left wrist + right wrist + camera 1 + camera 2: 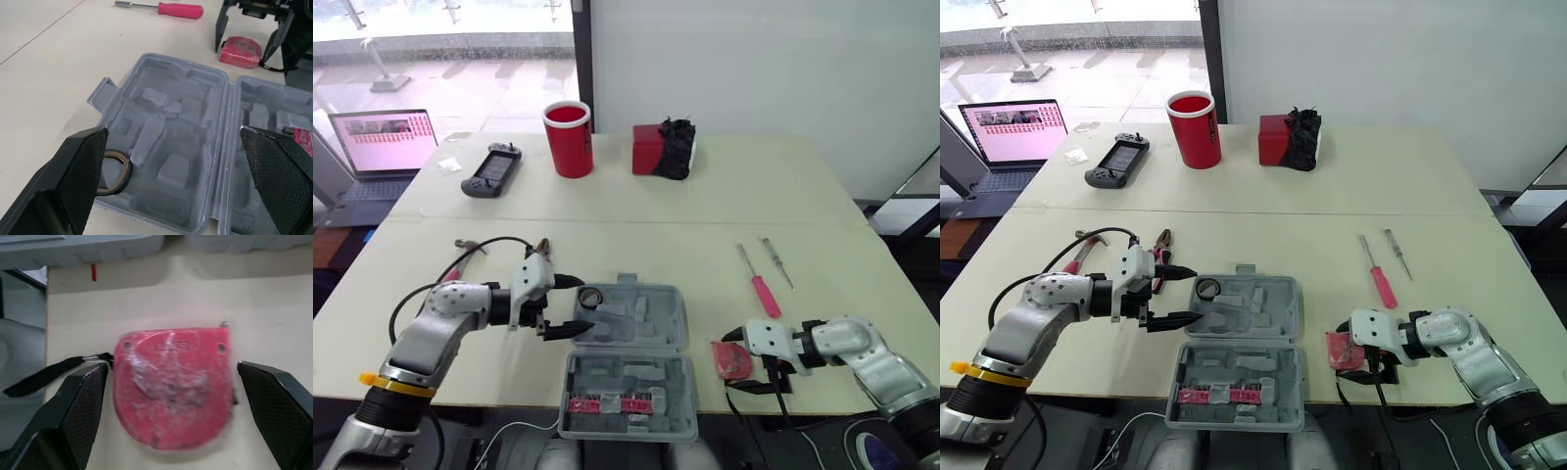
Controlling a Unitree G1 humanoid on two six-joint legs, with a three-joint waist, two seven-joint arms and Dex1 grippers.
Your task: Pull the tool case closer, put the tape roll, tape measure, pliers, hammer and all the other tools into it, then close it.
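**Head views (left and right eye, one scene).** The tool case (651,318) lies open at the near edge of the table, both halves flat. I judge the pull-closer step to be done. The tape roll (590,296) sits in a pocket at the far-left corner of the far half. A red strip (612,403) lies in the near half. My left gripper (576,305) hangs at the case's left side with its fingers spread and nothing between them. My right gripper (741,362) is just right of the case with its fingers apart, one on either side of the red tape measure (732,360), which rests on the table near the edge. The pliers (542,251) and hammer (462,250) lie outside the case behind my left arm. The pink screwdriver (759,284) and slim screwdriver (776,262) lie well to the right.

**Left wrist view.** My fingers (80,171) stand wide apart and empty. The tape roll is seated in its recess, and the far half's other moulded pockets are bare.

**Right wrist view.** The fingers (83,411) flank the tape measure without gripping it, and its black strap trails off to one side.

**Progress, as judged.** One tool is packed. The tape measure looks to be next, then the pliers, hammer and both screwdrivers, and finally closing the lid.
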